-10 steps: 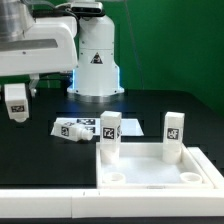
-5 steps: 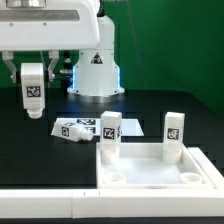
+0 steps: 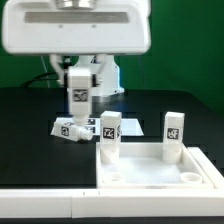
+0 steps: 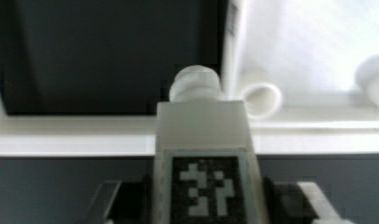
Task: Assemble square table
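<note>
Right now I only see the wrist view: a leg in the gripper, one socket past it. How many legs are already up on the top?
Observer: Two. On the square top, the left-corner leg and the right-corner leg stand upright, sides as the exterior view shows them.
Operator: Any spare?
Observer: One: the loose leg lies on its side on the black table, off the top toward the exterior view's left.
Operator: And mine?
Observer: The held leg hangs upright, clear of the table, above the loose leg in the exterior view's picture.
</note>
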Action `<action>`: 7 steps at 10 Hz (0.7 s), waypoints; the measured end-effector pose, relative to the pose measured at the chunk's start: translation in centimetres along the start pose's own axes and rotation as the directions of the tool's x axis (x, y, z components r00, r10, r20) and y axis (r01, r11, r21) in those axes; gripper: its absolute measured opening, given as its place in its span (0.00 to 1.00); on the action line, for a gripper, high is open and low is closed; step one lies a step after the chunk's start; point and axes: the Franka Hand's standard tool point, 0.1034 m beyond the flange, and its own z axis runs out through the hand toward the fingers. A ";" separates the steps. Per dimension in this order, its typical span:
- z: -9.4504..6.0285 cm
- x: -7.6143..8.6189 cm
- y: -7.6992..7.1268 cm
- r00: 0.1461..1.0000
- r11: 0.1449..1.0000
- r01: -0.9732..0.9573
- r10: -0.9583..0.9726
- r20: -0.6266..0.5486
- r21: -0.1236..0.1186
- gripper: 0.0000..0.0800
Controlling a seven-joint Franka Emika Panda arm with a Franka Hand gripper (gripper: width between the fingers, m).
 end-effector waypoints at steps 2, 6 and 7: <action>0.1 -0.1 0.4 1.000 1.000 -0.003 0.003 0.002 -0.001 0.36; 1.2 1.3 -6.1 0.986 0.995 -0.100 0.102 -0.132 0.018 0.36; 1.6 1.5 -7.7 0.982 0.993 -0.115 0.117 -0.149 0.026 0.36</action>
